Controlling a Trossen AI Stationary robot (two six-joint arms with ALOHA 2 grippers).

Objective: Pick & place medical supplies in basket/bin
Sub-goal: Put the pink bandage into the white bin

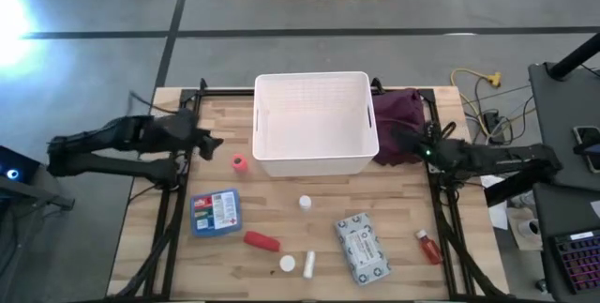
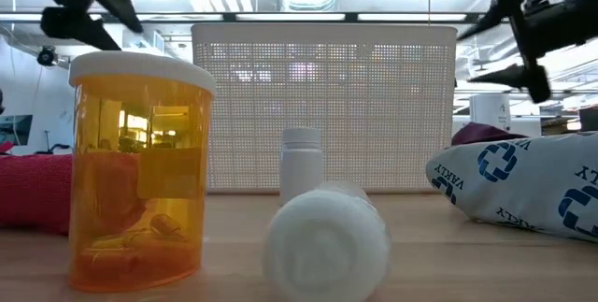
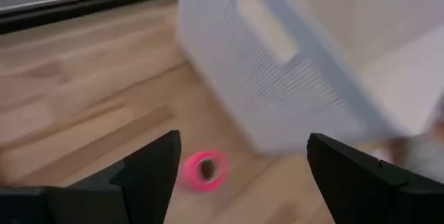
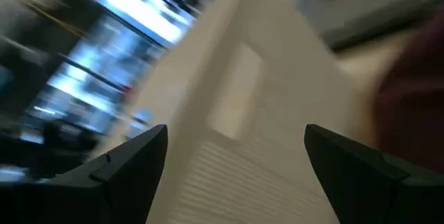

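The white basket (image 1: pixel 314 125) stands at the table's far middle. My left gripper (image 1: pixel 212 143) hovers open beside its left wall, above a small pink roll (image 1: pixel 239 162) that shows between its fingers in the left wrist view (image 3: pixel 204 170). My right gripper (image 1: pixel 397 140) hovers open at the basket's right wall (image 4: pixel 263 113), in front of the maroon cloth (image 1: pixel 401 111). On the near half of the table lie a blue box (image 1: pixel 216 212), a red tube (image 1: pixel 261 240), a small white bottle (image 1: pixel 305 203), a grey-white pack (image 1: pixel 364 247) and a red bottle (image 1: pixel 427 245).
Near the front edge stand an orange pill bottle with a white cap (image 2: pixel 140 171) and a white bottle lying on its side (image 2: pixel 327 237). Black frame rails run along both table sides. Bare wood lies between the basket and the supplies.
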